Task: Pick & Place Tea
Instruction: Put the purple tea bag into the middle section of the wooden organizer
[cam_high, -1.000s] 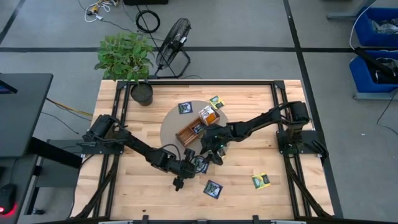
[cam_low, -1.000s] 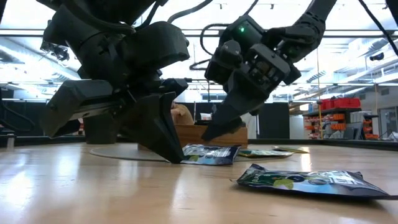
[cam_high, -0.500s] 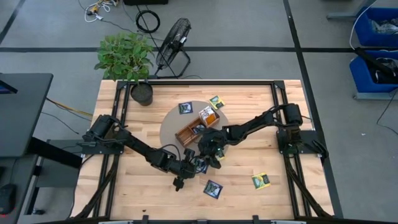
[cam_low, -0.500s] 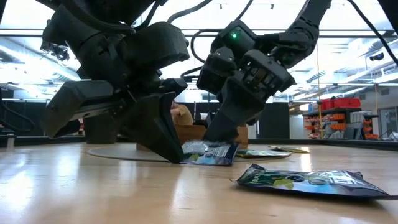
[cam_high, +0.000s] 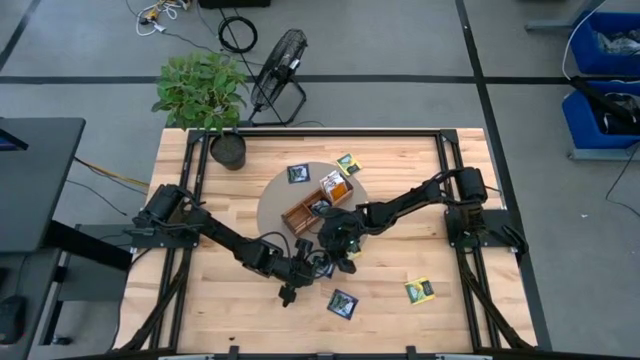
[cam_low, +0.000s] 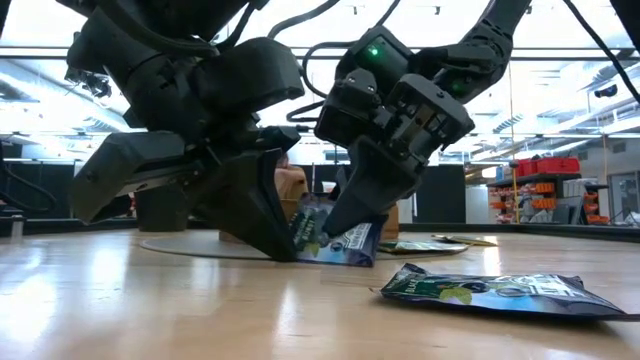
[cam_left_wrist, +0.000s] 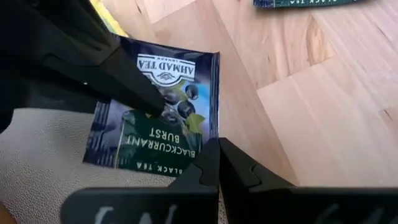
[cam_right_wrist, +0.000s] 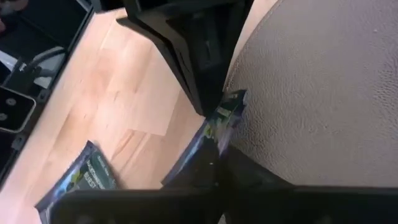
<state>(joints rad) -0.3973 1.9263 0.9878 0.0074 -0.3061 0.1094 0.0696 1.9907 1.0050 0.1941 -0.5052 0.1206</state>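
A dark navy tea packet (cam_left_wrist: 155, 127) lies at the near rim of the round grey mat (cam_high: 275, 205), between my two grippers. My left gripper (cam_low: 283, 250) is shut, its tips down at the packet's edge. My right gripper (cam_low: 335, 228) comes from the far right and is shut on the packet (cam_low: 340, 240), which stands tipped up on one side. More tea packets lie loose on the wood (cam_high: 343, 302) (cam_high: 419, 290), on the mat (cam_high: 297, 173) (cam_high: 348, 162), and in the wooden tray (cam_high: 305, 212). My left gripper presses its shut fingertips (cam_left_wrist: 210, 149) on the packet's edge near a corner (cam_left_wrist: 202, 146), slanting down from the table's left. That edge stays on the table. My right gripper pinches the packet's opposite edge (cam_right_wrist: 214, 146) between its two fingers, slanting down from the far right. The packet is tilted: the held side is raised, the lower edge (cam_low: 350, 262) on the table.
A potted plant (cam_high: 228, 150) stands at the table's far left corner. One navy packet (cam_low: 490, 292) lies close by on the near side. Bare wood stretches toward the near left and far right of the table.
My right gripper has gone down and toward my left gripper, onto the navy packet, and has shut on it. The packet, flat before, now stands tipped up on the right gripper's side, while its edge under the left gripper has stayed on the table.
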